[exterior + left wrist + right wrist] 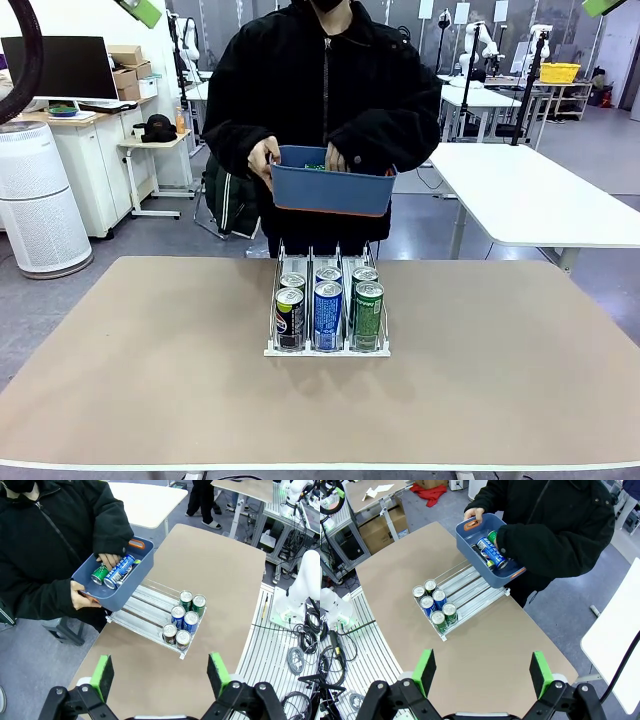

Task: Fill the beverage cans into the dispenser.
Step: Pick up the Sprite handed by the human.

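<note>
Above the tan table [225, 580], the left gripper [160, 675] is hanging with its jaws spread as wide as they go and nothing between its flat green pads [103, 676]. Its black linkages are showing at 6 o'clock.

At 12 o'clock from it, well apart, the dispenser [145, 602] is sitting on the matt tabletop. It has a white base, clear lanes and thin wire rails. Six beverage cans [185, 617] are standing upright in it, two to a lane, bunched together at the end nearest the robot. Their round silver tops are catching the light.

At 11 o'clock a person is holding a blue bin [131, 582] clear of the table, over the dispenser's far end. It is a smooth rectangular plastic tub with an orange handle insert. One hand [82, 599] is gripping its side and the other hand [107, 560] is reaching inside. There a loose green can [100, 574] and a blue-and-white can [119, 571] are lying on their sides.

The right gripper [482, 671] is likewise hovering wide open and holding nothing. The dispenser [470, 587] is lying at 11 o'clock from it and the bin [470, 545] at 12 o'clock.

Seen from the front, the near row is running from 9 o'clock to 3 o'clock: a dark can [290, 318], a blue can [328, 315] and a front green can [368, 315]. Print is running down every label, but it is too small to read.
</note>
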Tool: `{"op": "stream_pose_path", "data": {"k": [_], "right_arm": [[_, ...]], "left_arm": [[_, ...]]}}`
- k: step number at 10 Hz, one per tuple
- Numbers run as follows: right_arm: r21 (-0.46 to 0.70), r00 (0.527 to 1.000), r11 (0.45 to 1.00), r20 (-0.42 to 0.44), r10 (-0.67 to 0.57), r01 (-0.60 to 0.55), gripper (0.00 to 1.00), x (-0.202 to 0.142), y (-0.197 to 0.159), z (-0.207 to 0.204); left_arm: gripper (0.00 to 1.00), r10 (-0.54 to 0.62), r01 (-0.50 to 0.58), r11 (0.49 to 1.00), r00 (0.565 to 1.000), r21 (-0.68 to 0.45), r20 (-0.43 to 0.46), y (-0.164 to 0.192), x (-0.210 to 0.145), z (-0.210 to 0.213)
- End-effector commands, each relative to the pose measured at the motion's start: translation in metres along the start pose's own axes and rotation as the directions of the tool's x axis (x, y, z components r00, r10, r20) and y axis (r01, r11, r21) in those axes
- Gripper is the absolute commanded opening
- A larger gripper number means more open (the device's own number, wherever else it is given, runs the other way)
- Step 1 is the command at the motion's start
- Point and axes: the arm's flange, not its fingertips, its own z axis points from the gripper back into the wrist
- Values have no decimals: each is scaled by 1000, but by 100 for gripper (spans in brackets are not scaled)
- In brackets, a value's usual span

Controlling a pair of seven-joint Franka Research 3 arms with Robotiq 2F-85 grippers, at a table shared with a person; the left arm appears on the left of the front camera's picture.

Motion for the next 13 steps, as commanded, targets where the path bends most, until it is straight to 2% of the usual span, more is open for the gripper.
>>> {"op": "stream_pose_path", "data": {"k": [1,13], "right_arm": [[-7,1000,1000,-2,2,-2,100,0,0,1],[-7,1000,1000,-2,2,-2,100,0,0,1]], "left_arm": [[100,1,-1,1000,1000,-11,4,0,0,0],[100,1,-1,1000,1000,-11,4,0,0,0]]}}
